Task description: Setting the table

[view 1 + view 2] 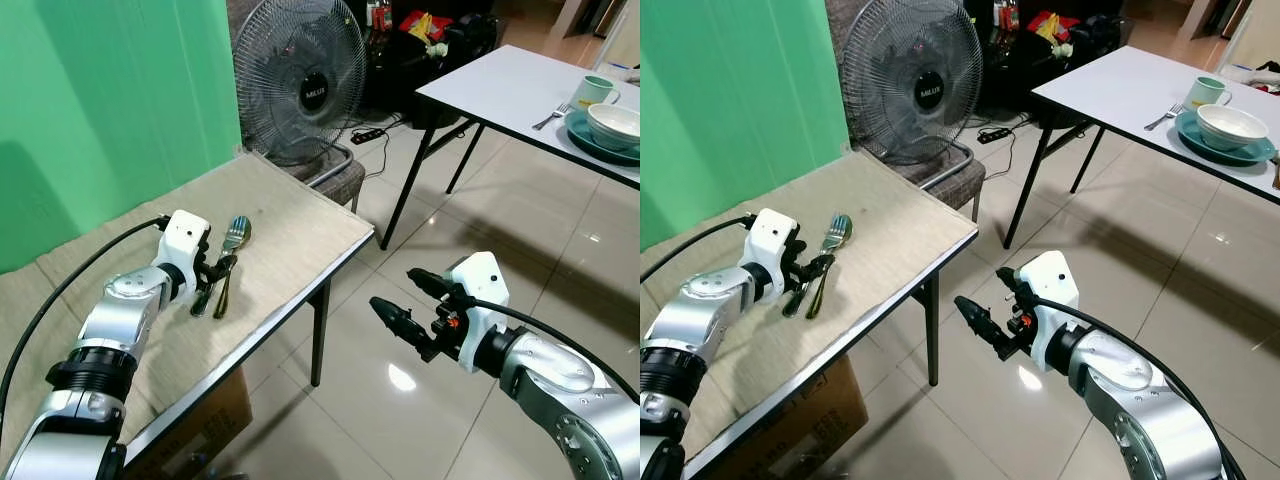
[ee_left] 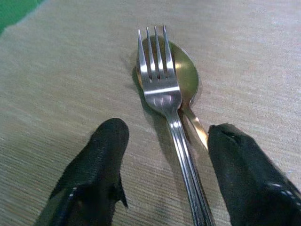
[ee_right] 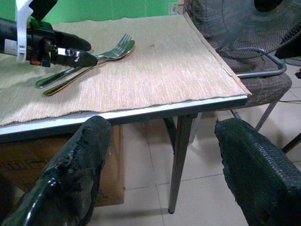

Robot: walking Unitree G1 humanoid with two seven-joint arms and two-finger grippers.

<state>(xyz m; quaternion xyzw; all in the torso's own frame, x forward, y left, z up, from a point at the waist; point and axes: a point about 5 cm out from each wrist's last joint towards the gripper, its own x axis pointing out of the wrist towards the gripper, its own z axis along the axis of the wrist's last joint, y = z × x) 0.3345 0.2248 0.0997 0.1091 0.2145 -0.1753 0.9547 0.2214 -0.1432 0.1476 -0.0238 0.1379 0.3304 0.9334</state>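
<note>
Nearest us, at five o'clock, our right gripper [image 1: 408, 298] hangs spread and empty over the floor. At ten o'clock our left gripper [image 2: 164, 155] straddles, unclosed, the fork [image 2: 162, 87] stacked on the spoon [image 2: 188, 77] on the beige-clothed table [image 1: 290, 230]. Closing could pinch both, or skid the spoon aside.

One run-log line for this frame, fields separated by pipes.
left gripper: open, straddling fork handle on near table | right gripper: open, idle above floor | far table: plate, bowl, cup, fork set
</note>
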